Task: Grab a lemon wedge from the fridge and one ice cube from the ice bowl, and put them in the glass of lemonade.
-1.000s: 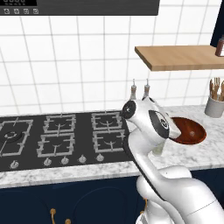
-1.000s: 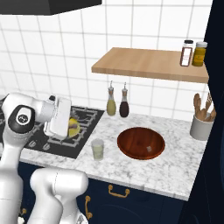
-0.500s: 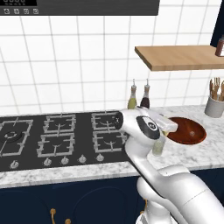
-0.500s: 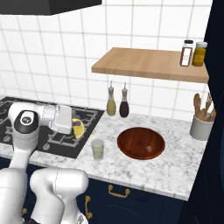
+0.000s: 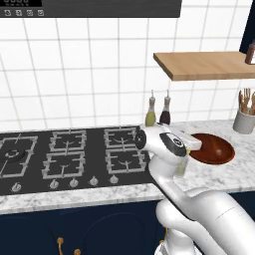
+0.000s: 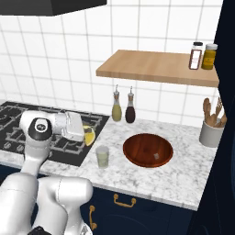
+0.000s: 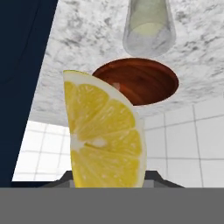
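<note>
My gripper (image 6: 86, 134) is shut on the lemon wedge (image 6: 90, 136), a bright yellow slice held over the right edge of the hob. It hangs just left of and above the glass of lemonade (image 6: 102, 156), which stands on the marble counter. The reddish-brown ice bowl (image 6: 148, 149) lies to the right of the glass. In the hand view the lemon wedge (image 7: 103, 135) stands upright between the dark fingertips (image 7: 154, 176), with the ice bowl (image 7: 140, 81) and the glass (image 7: 148, 28) beyond it. From the left base view my arm covers the gripper; the ice bowl (image 5: 214, 149) shows beside it. The fridge is out of view.
Two slim oil bottles (image 6: 124, 106) stand against the tiled wall behind the glass. A grey utensil crock (image 6: 211, 133) sits at the counter's right end. A wooden shelf (image 6: 156, 68) with two jars hangs above. The black gas hob (image 5: 69, 157) spreads to the left.
The arm has swung the hand to the right and lower over the hob, carrying the lemon wedge closer to the glass. The grip has not changed.
</note>
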Robot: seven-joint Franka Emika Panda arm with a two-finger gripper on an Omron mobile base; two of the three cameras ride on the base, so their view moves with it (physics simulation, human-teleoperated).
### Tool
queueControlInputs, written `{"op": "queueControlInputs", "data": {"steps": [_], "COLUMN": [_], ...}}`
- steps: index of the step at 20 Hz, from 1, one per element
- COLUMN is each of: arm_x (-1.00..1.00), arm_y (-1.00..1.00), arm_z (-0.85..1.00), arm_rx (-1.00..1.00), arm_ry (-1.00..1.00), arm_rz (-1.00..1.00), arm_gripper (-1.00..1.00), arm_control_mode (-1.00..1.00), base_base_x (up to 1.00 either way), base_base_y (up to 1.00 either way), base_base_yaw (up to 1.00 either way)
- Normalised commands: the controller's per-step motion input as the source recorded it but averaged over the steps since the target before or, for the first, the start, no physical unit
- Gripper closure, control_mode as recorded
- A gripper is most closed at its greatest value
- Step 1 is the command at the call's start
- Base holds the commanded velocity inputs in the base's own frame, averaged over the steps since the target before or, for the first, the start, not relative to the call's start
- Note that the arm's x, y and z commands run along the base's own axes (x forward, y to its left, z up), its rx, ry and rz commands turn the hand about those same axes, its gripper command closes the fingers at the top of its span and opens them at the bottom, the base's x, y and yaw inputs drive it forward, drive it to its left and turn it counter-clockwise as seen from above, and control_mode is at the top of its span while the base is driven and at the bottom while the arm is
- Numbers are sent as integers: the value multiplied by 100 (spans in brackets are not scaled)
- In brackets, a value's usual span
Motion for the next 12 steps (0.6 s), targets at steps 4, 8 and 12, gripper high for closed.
{"op": "queueControlInputs", "data": {"steps": [4,8,12], "arm_x": [62,31,9], "arm_y": [0,0,0], "arm_z": [-33,-53,-41], "arm_rx": [0,0,0], "arm_ry": [5,0,0], "arm_rz": [0,0,0], "arm_gripper": [100,100,100], "arm_control_mode": [-100,-100,-100], "base_base_x": [0,0,0], "base_base_y": [0,0,0], "base_base_yaw": [0,0,0]}}
